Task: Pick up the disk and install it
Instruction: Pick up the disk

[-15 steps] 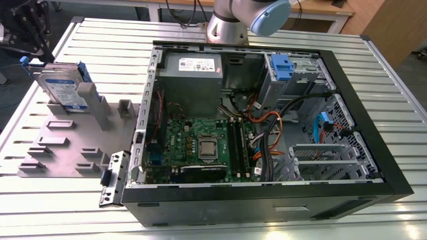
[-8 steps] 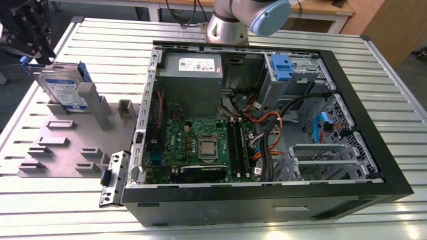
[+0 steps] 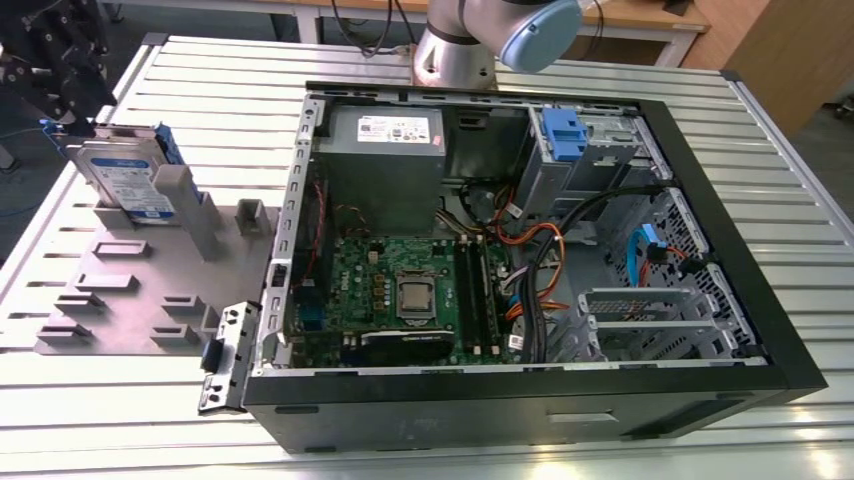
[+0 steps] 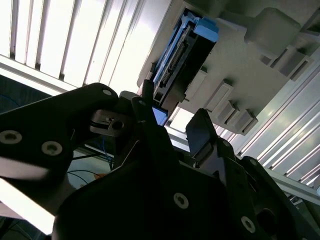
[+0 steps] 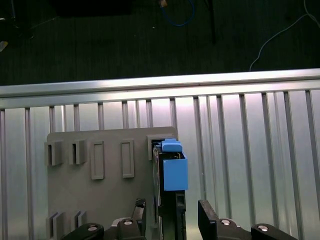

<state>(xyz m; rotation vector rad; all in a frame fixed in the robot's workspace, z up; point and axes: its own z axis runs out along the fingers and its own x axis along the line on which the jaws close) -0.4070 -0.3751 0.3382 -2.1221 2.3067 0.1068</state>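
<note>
The disk (image 3: 127,185) stands on edge in a slot at the far corner of a grey holder plate (image 3: 134,290), toward the exterior view's left, its white-and-blue label facing out and blue rails along its edges. In the first wrist view its blue-capped upper end (image 5: 170,170) points up at the camera. The gripper (image 5: 172,207) hangs right over it, fingers (image 5: 207,215) released and spread wide, one on either side of the disk's upper end. A sliver of daylight shows between each finger and the drive. The second wrist view shows the same straddle from the side, with the disk (image 4: 182,55) running away from the dark fingers (image 4: 200,130).

The plate, studded with other blocks and slots, lies flat on a ribbed metal surface (image 3: 534,70). Just beside it, toward the exterior view's right, an open black computer case (image 3: 747,330) lies on its side. Inside are a grey power-supply box (image 3: 380,150) with a white sticker, a green circuit board (image 3: 400,290) and a blue-fronted unit (image 3: 563,135) with an upright tab. The arm's (image 3: 467,40) silver base stands behind the case.
</note>
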